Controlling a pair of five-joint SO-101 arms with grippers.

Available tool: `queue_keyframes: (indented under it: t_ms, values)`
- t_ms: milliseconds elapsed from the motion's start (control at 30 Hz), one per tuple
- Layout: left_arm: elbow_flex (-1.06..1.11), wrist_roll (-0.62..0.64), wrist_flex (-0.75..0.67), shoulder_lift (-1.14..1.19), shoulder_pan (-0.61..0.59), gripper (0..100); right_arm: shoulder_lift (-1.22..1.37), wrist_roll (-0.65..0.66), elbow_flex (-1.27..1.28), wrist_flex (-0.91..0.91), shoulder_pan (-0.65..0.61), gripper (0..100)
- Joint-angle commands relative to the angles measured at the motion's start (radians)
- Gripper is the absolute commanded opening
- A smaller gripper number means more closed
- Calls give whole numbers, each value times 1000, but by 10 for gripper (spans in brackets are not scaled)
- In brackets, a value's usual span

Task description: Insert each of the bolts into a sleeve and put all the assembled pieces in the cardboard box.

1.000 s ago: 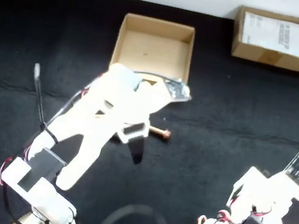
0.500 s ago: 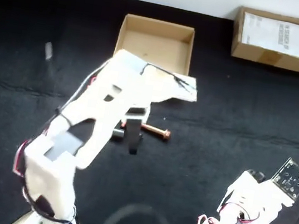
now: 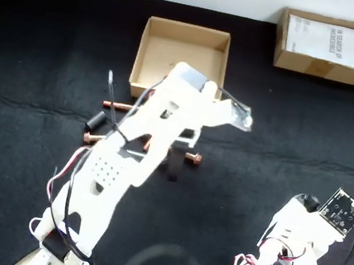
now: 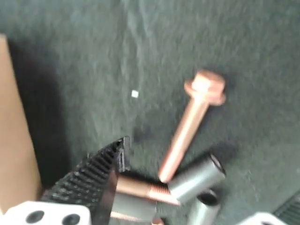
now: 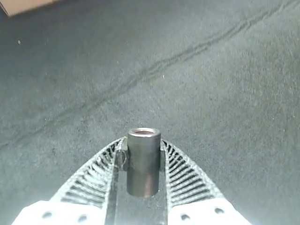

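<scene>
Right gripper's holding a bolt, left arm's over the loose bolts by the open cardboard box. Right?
Not quite. The right gripper is shut on a sleeve, not a bolt; the right wrist view shows the hollow tube between its fingers. The rest holds: the left arm is over the loose bolts by the open cardboard box.

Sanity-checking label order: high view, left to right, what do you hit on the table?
black sleeve → open cardboard box → cardboard box with the white sheet
</scene>
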Motion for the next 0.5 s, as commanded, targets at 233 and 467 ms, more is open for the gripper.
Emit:
queue_keyframes:
  t_ms: [233,467]
  values:
    - [-188,92,14,107,70,493,-21,11,24,-50,1,6]
    - [-174,87,11,122,70,109,-21,11,24,-70,4,6]
